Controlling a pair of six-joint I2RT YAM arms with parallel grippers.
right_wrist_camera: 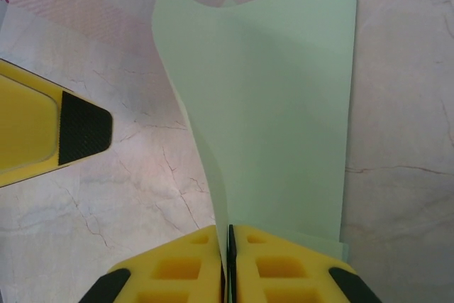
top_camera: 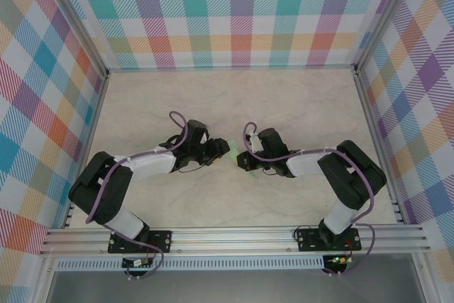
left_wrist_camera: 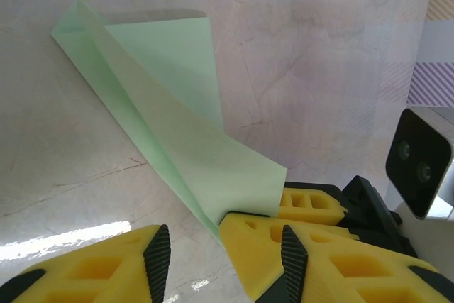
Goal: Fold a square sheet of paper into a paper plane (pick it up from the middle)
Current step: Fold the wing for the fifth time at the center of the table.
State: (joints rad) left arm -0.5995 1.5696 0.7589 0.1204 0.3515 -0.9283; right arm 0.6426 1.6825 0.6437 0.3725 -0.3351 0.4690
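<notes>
The right jaws are shut tight on the green paper (right_wrist_camera: 277, 104), with no gap to be seen between their yellow fingers (right_wrist_camera: 186, 269). The paper is pinched at its near edge. From the tips it rises forward as a tall, curved flap, and a second layer is folded in behind it.

The left jaws are set partly open. A strip of bare tabletop (left_wrist_camera: 319, 47) is seen between their two black pads (left_wrist_camera: 157, 260), and nothing is clamped by them. In the left wrist view the paper's near corner is brought down to the inner edge of one finger; whether it is touched there cannot be told. Ahead of the left jaws the paper runs away at a slant, marked by long diagonal creases, to a narrow pointed far end. Just beyond these jaws, the fingers of the right jaws are seen at the paper's near corner.

In the right wrist view, one finger of the left jaws is seen off to the side of the flap and apart from it.

From above, the two sets of jaws are seen almost tip to tip near the middle of the tabletop. The paper is seen between them as a small green patch.
</notes>
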